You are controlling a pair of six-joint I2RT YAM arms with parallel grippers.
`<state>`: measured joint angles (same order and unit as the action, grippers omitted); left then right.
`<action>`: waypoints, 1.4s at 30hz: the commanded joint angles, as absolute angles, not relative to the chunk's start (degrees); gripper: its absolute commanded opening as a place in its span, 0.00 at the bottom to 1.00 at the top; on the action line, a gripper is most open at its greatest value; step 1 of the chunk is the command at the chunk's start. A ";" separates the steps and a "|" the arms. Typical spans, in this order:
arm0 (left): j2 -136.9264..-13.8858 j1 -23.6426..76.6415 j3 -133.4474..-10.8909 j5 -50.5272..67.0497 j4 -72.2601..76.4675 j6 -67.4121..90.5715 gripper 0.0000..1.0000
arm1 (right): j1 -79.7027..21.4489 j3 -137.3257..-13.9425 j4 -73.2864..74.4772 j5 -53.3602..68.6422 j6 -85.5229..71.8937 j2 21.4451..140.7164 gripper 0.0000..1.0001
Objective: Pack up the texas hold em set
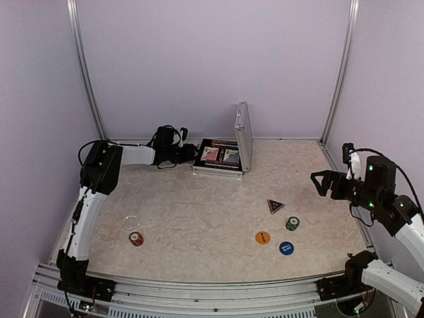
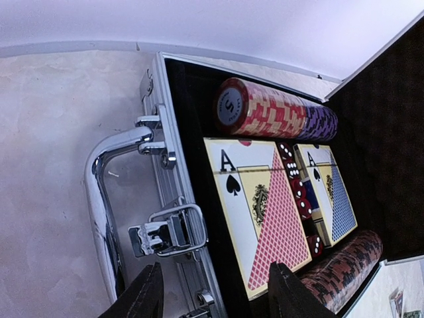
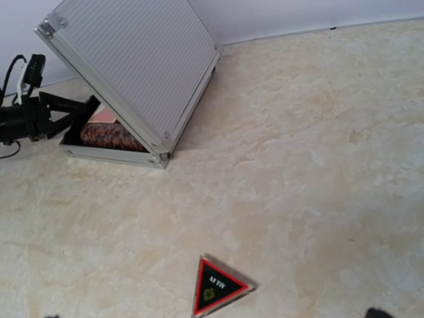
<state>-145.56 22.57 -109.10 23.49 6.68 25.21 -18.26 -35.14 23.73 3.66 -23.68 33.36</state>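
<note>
Left tool (image 2: 215, 270) hovers, jaws parted astride the left rim of the silver briefcase (image 1: 243, 136), gripping nothing. Right tool (image 1: 320, 180) gapes wide and empty at the right. On the marbled bench (image 1: 199, 205) the briefcase stands open at the back, with card decks (image 2: 265, 212) and chip rows (image 2: 278, 109) inside. Out front lie the blue disc (image 1: 286, 248), orange disc (image 1: 263, 237), triangular marker (image 1: 275, 205) and green chip (image 1: 292, 223). Far left sits a red chip (image 1: 136, 239).

White arms (image 1: 86, 218), black joints (image 1: 101, 167), cables (image 1: 85, 147) and fingers (image 2: 142, 295).
</note>
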 commanded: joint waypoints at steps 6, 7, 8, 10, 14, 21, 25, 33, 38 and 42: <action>-145.22 23.55 -108.51 29.10 -7.59 24.40 0.53 | -18.72 -34.72 23.62 3.52 -24.01 32.81 1.00; -144.81 23.73 -107.95 29.16 -7.78 24.50 0.54 | -18.72 -34.72 23.62 3.47 -24.04 32.71 1.00; -144.11 24.03 -107.36 29.17 -8.02 24.58 0.54 | -18.72 -34.72 23.64 3.47 -24.14 32.52 1.00; -142.98 24.73 -106.00 28.98 -8.00 24.69 0.54 | -18.72 -34.67 23.64 3.41 -24.17 32.19 1.00; -141.41 26.04 -104.28 28.44 -8.83 25.07 0.54 | -18.72 -34.76 23.77 3.41 -24.32 31.61 1.00; -136.41 27.66 -95.21 29.42 -3.59 27.96 0.54 | -18.65 -34.63 23.69 3.25 -24.48 31.03 1.00; -132.92 28.86 -90.30 29.57 -1.05 29.04 0.55 | -18.72 -34.57 23.64 3.31 -24.44 31.11 1.00; -130.36 33.40 -86.63 29.10 -0.47 29.96 0.58 | -18.73 -34.71 23.69 3.23 -24.61 30.67 1.00; -128.93 35.74 -83.87 29.29 2.84 32.62 0.59 | -18.72 -34.67 23.68 3.25 -24.54 30.31 1.00; -128.09 37.67 -82.58 29.03 4.11 34.12 0.60 | -18.72 -34.63 23.60 3.23 -24.54 30.01 1.00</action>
<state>-129.40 34.52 -84.77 26.44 5.21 31.33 -18.26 -34.96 23.73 3.64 -24.12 30.85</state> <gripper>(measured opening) 0.594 0.997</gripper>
